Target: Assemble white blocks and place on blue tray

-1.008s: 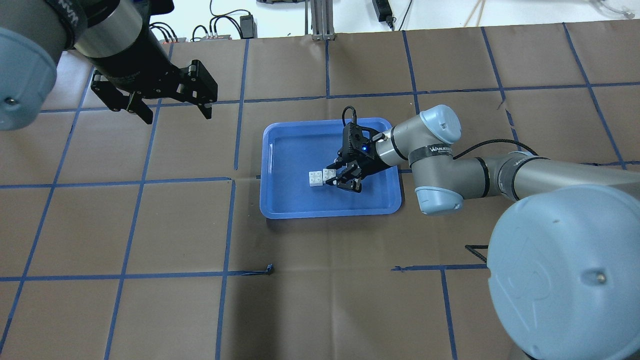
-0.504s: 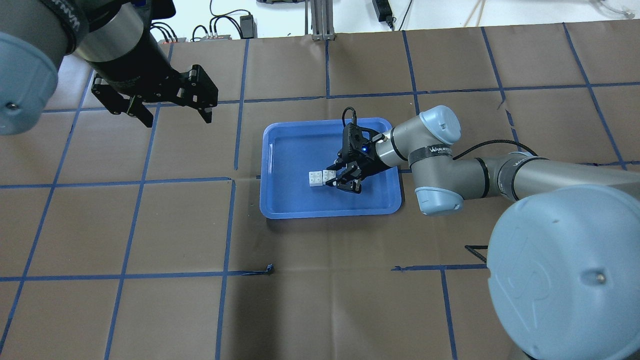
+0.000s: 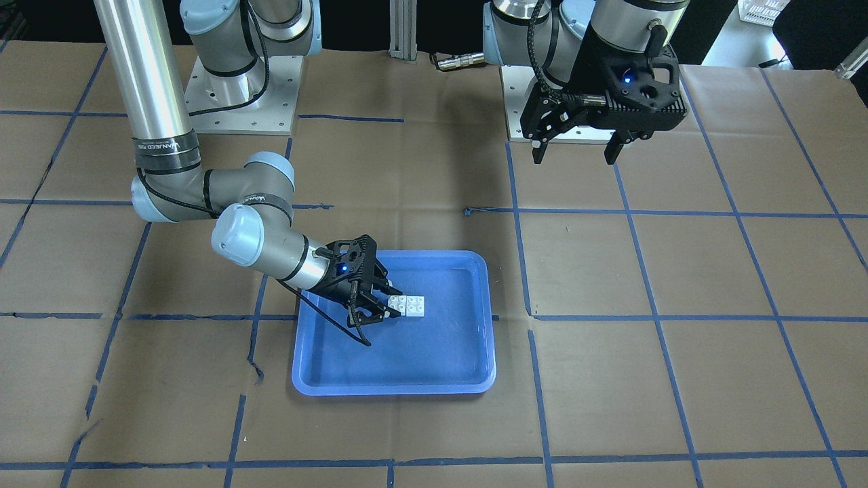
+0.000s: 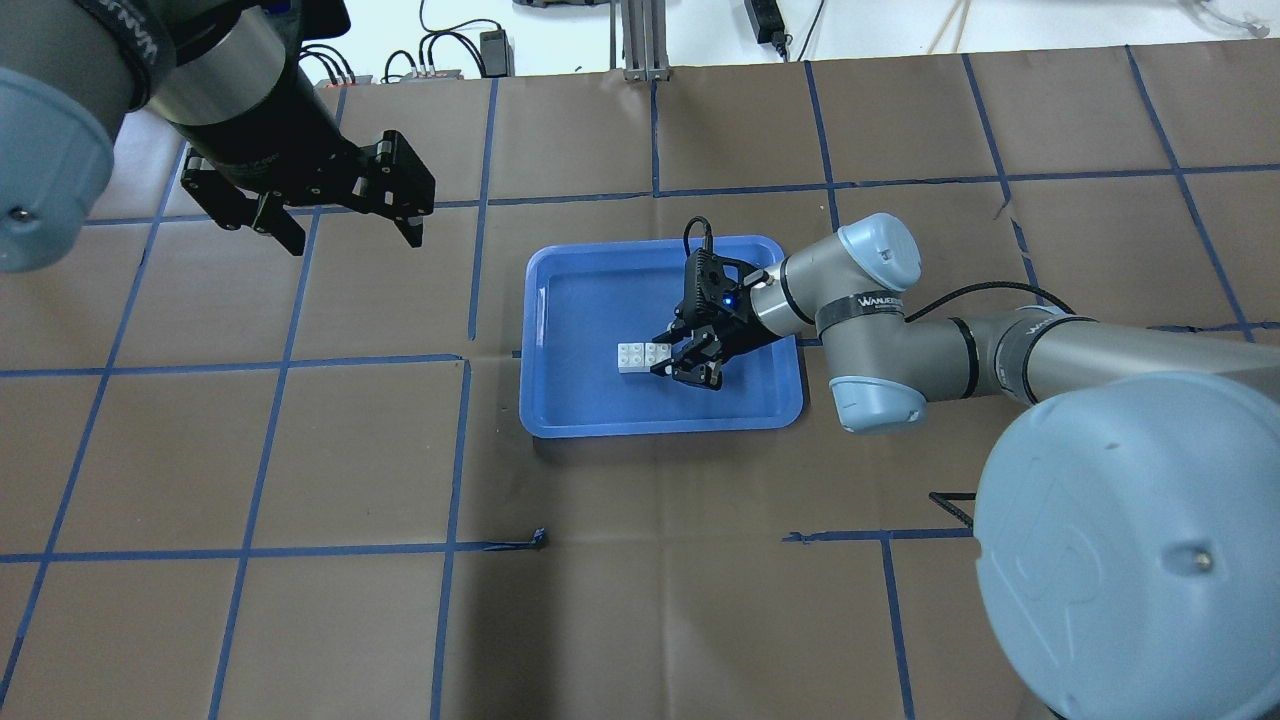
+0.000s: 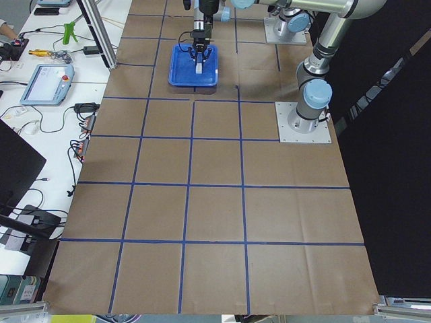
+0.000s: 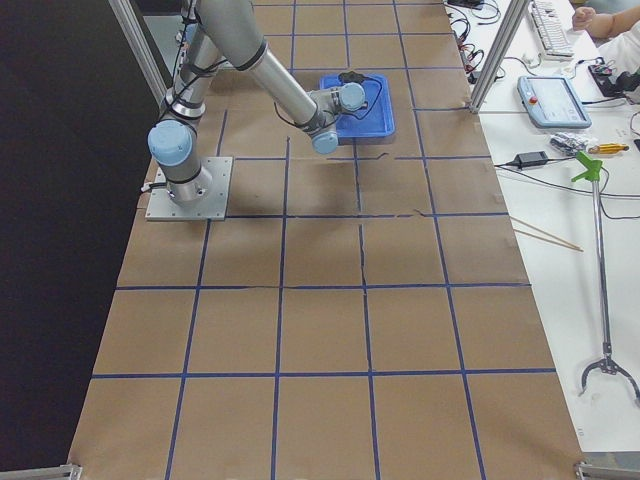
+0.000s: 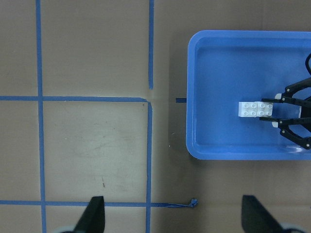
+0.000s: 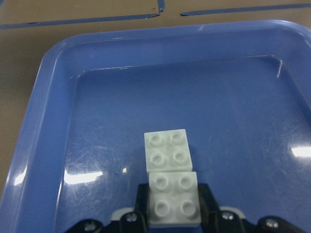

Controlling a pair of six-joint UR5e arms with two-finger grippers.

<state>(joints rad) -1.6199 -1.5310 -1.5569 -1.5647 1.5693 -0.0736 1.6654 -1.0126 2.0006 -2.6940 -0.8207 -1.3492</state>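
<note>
The right gripper (image 4: 662, 358) reaches low into the tray (image 4: 560, 400), jaws pinching one end of the blocks (image 4: 640, 357). The two white pieces sit side by side as one bar near the tray's middle, the free one sticking out past the fingertips. I can't tell whether the bar touches the tray floor. The left gripper (image 4: 356, 232) hangs well apart over the table (image 4: 300, 460), jaws spread wide and holding nothing.

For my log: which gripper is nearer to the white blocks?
Right. The right gripper is inside the blue tray, closed on one of the white blocks. The left gripper hangs open over the table, well outside the tray.
</note>
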